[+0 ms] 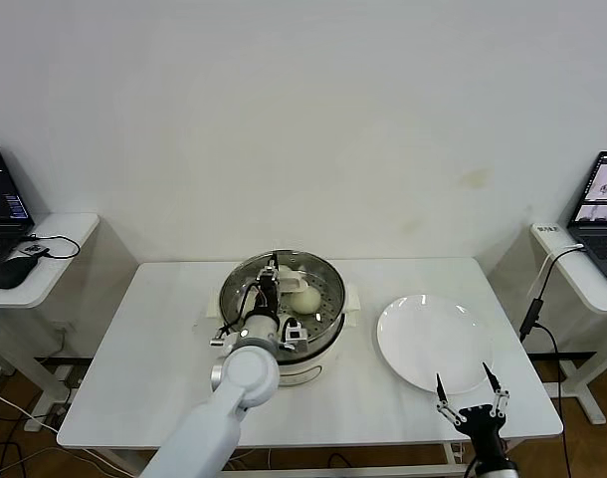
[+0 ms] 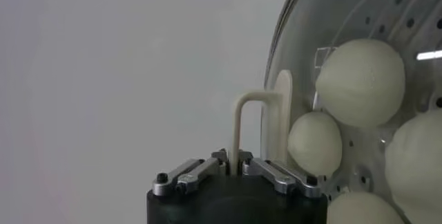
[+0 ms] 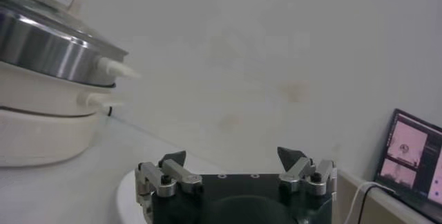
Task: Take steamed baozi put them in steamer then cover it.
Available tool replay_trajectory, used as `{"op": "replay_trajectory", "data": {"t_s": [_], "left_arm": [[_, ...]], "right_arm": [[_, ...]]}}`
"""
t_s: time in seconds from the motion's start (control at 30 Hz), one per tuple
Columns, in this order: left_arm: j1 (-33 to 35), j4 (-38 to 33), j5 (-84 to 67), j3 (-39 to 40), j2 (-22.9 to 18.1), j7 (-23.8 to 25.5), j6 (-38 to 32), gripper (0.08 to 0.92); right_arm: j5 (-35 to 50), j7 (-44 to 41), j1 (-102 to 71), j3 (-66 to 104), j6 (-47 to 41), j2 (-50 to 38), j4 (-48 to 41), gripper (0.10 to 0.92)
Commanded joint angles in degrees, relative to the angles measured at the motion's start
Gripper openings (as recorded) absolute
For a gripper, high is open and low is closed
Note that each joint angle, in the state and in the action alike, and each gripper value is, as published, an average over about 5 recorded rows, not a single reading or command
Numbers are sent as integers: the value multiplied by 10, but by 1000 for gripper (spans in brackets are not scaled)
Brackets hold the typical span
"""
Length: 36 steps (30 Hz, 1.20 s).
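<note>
Inside the round shiny stainless-steel steamer (image 1: 328, 289), cream-white baozi (image 2: 360, 82) sit under the clear glass cover (image 2: 304, 52). Left hand (image 1: 275, 289) pinches the cover's cream handle (image 2: 250, 130). Right hand (image 1: 472, 396), spread wide, hovers by the white plate's (image 1: 433, 344) near edge on the table (image 1: 154, 339).

Cream-white baozi (image 2: 359, 84), shiny perforated steamer (image 1: 328, 284)

The left arm's white forearm and black gripper (image 1: 274, 284) hide the near-left part of the round shiny steel steamer (image 1: 328, 289). Only one cream-white dough bun (image 1: 305, 298) shows clearly in the head view. The laptop (image 1: 604, 199) at far right is cut by the edge.
</note>
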Motion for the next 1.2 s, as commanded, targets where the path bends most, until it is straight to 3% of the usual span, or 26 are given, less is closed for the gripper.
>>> {"op": "replay_trajectory", "data": {"t_s": [0.03,0.37,0.6,0.77,0.87,1.03,1.13,1.2], "left_arm": [[33,-70,-20,-15,15,-9,0,359],[141,-192,-115,-50,73,-51,-15,645],[199,-243,-207,-69,87,-85,-36,810],[258,-289,-249,-111,91,-121,-70,822],[319,-308,-339,-145,90,-181,-116,823],[422,-284,-669,-238,71,-306,-297,823],[465,-264,-808,-294,50,-319,-375,823],[487,-261,-854,-314,41,-323,-382,823]], "right_arm": [[-1,0,0,-2,1,1,-1,823],[-3,0,-1,-4,1,2,-2,823],[-3,-1,-2,-10,0,3,-2,823],[-2,-1,-8,-8,2,1,1,823],[3,-1,-9,-6,3,-1,3,823],[24,-3,-11,-10,1,-5,12,823],[38,-6,-14,-16,-3,-9,19,823],[49,-10,-18,-21,-7,-13,25,823]]}}
